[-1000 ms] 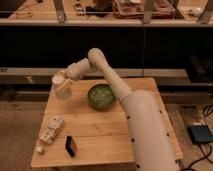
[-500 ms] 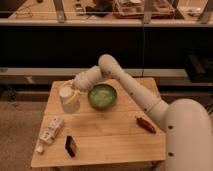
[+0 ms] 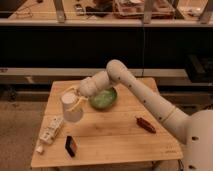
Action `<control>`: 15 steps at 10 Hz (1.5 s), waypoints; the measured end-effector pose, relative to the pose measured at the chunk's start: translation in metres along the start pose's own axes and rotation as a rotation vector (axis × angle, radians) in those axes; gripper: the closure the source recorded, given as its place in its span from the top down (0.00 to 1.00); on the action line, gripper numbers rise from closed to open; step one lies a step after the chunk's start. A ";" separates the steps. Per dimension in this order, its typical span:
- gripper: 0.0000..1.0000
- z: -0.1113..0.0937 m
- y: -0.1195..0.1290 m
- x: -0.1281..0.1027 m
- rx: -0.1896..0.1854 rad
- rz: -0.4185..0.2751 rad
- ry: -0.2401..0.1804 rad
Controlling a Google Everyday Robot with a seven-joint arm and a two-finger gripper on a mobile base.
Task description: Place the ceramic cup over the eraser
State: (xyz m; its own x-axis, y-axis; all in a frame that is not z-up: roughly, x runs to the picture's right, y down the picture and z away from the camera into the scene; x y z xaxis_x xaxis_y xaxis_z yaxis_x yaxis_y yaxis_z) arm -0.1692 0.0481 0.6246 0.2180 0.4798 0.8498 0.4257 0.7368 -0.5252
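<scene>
Camera view, Inspector: List the items, largest first.

Technician:
1. Light wooden worktop (image 3: 117, 137), carrying all loose items but the cup.
2. White robot arm (image 3: 150, 102), reaching from the right edge of the picture across to the worktop's left half.
3. Round green bowl (image 3: 103, 98), at rear centre, just right of the arm's wrist.
4. Whitish tapered ceramic cup (image 3: 72, 111), over the left half, mouth upward, just left of the bowl.

Inspector: Pincer status?

Technician: The pincer (image 3: 73, 99) is at the cup's upper part. Its yellowish fingers (image 3: 80, 103) are pinching the cup, one on each side of the rim. The cup's base is clear of the worktop.

Inspector: Remaining items?

Technician:
5. Pale beige block (image 3: 50, 130), lying diagonally near the left front corner, in front of and left of the cup.
6. Slim dark brown bar (image 3: 145, 124), on the right half, well apart from the cup.
7. Small flat black eraser (image 3: 71, 146), near the front edge and just right of the beige block. It lies in front of the cup, apart from it and uncovered.
</scene>
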 end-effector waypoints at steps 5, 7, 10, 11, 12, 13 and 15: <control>0.00 0.021 0.010 0.007 -0.014 -0.011 -0.015; 0.00 0.035 0.025 0.006 -0.028 -0.015 -0.049; 0.00 0.048 0.047 0.002 -0.054 -0.016 -0.074; 0.00 0.055 0.059 0.008 -0.083 -0.009 -0.052; 0.00 0.061 0.072 0.016 -0.111 0.003 -0.030; 0.00 0.064 0.081 0.022 -0.132 0.012 -0.019; 0.00 0.069 0.092 0.023 -0.151 0.027 -0.039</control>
State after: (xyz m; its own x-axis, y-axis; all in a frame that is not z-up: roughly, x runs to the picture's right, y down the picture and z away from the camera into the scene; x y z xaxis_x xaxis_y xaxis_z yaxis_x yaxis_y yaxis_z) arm -0.1852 0.1596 0.5928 0.1980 0.5188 0.8316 0.5480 0.6449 -0.5328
